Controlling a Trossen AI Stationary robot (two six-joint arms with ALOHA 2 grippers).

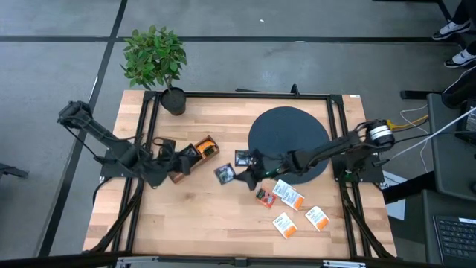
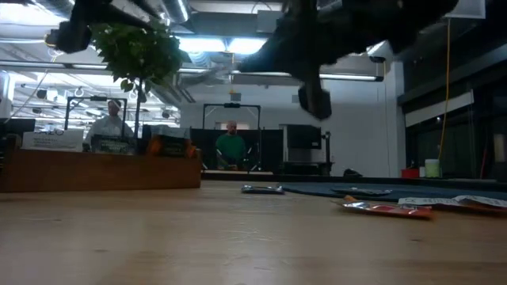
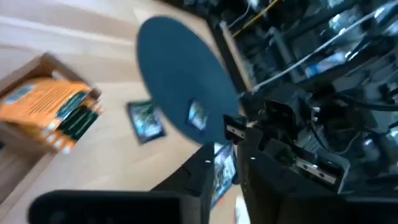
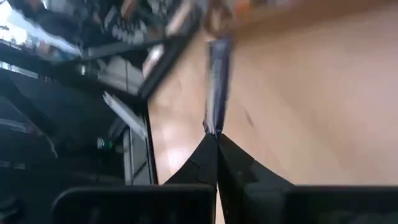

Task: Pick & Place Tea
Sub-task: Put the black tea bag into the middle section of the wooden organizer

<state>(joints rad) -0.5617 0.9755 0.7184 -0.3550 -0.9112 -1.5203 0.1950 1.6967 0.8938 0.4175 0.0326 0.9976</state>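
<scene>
While the right arm reaches across the table, its pincer (image 4: 217, 140) (fully closed) pinches a dark sachet (image 4: 217, 87).

Wood, matt disc, glossy sachets

The table (image 1: 193, 216) is pale, smooth planked wood; the dark round disc (image 1: 286, 130) looks matt; the tea sachets (image 1: 288, 195) seem glossy foil or paper; the box (image 3: 46, 102) is brown wood.

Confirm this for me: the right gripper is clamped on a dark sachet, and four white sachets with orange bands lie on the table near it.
The count is right. The high view shows four white sachets with orange bands. The rest holds: the right gripper is shut on a dark sachet, as the right wrist view shows.
</scene>
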